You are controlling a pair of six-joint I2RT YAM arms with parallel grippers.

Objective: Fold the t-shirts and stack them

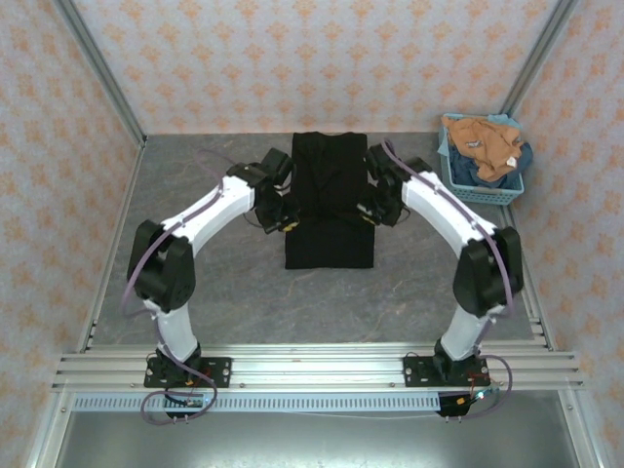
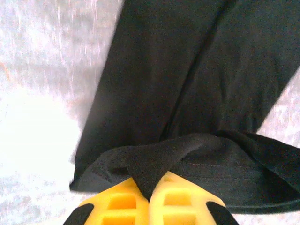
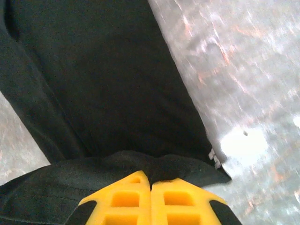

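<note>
At table (image 1: 214, 292) centre, nearer the far edge: black t-shirt (image 1: 330, 185) lay spread | left gripper (image 2: 149, 190) and right gripper (image 3: 151, 186) each clenched on its side edges | step, I judged: crosswise fold | next: I'd need both pinches carried level.

Grey marbled table (image 1: 224, 292), floral-papered walls (image 1: 292, 58)

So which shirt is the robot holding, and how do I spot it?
Look at the middle of the grey table, between the two white arms. The black t-shirt lies there as a tall dark rectangle, pinched at its sides by the left gripper and the right gripper. It is the spread-out one; the orange shirt sits bunched in the light blue basket at the far right corner.
</note>
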